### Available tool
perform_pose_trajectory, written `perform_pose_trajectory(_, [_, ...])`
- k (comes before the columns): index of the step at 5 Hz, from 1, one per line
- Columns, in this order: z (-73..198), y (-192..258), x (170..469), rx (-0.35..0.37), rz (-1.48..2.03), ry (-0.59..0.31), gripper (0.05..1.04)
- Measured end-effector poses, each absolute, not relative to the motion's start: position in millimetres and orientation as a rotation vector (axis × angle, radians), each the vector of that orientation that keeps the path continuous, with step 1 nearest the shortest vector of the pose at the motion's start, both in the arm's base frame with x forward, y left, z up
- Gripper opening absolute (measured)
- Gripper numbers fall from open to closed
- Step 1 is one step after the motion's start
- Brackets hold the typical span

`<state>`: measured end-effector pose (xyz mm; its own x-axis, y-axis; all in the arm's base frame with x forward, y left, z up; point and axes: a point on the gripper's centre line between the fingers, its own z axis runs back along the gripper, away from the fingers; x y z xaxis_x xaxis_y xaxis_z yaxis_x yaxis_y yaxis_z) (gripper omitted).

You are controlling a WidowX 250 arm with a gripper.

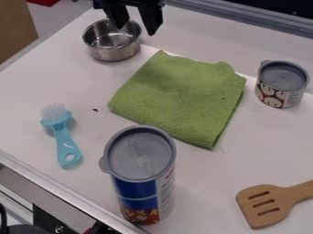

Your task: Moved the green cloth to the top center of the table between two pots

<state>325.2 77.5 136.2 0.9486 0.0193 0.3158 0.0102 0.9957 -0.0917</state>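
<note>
My gripper (136, 28) hangs near the pot (114, 54), fingers spread, gripping nothing. Cloth (183, 96) lies upper-middle on the table (29, 91), between pot and can (283, 84); likely placed there as the goal, gripper kept aside to spare it.

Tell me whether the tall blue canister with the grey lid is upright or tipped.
Upright: the tall blue canister has its round grey lid on top, its side wall running down beneath.
</note>
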Motion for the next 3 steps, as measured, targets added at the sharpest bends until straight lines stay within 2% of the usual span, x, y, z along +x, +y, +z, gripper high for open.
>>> perform_pose_trajectory(3, [112, 48, 297, -0.135, -0.017, -0.177, 0.968])
